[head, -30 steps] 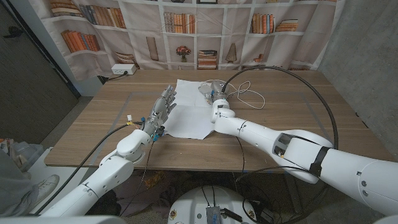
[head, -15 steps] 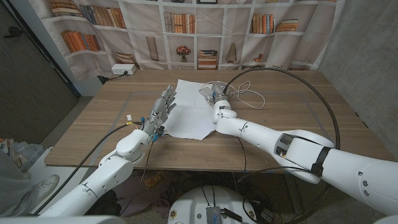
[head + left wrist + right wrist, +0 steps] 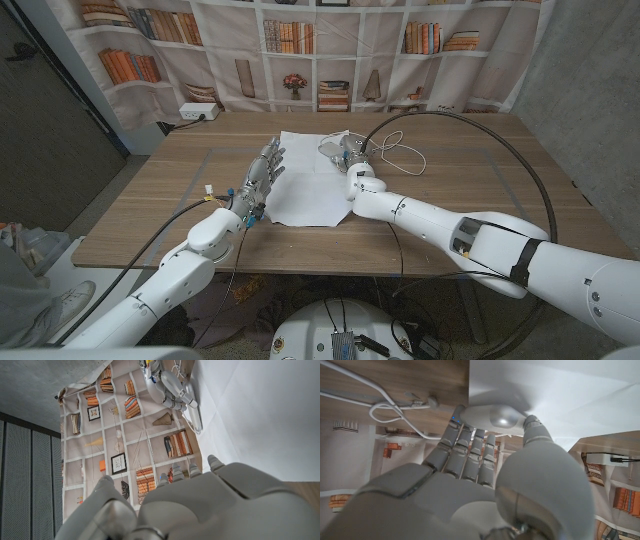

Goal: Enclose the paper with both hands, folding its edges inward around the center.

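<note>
**Robot hands at both side edges of the paper; sheet lies mostly flat**

The left robot hand point(image 3: 262, 172) stands at the left edge of the paper point(image 3: 310, 185), fingers extended and apart, grasping nothing. The right robot hand point(image 3: 349, 156) sits at the sheet's right edge, with a smooth, pale rounded object, likely a computer mouse, held in its fingers point(image 3: 470, 445).

The paper point(image 3: 260, 415) lies on the table point(image 3: 460, 190) between the two hands, near the middle, faint creases showing across it. A white cable point(image 3: 400, 150) lies just beyond the right robot hand.

We judge the sheet light, thin and limp: it should buckle under slight side pressure and slide on the smooth wood rather than fold cleanly. It may tear if snagged. We judge the best hold to be at the opposite side edges, both hands pressing inward together so the sheet bunches toward its centre instead of skating away.
</note>
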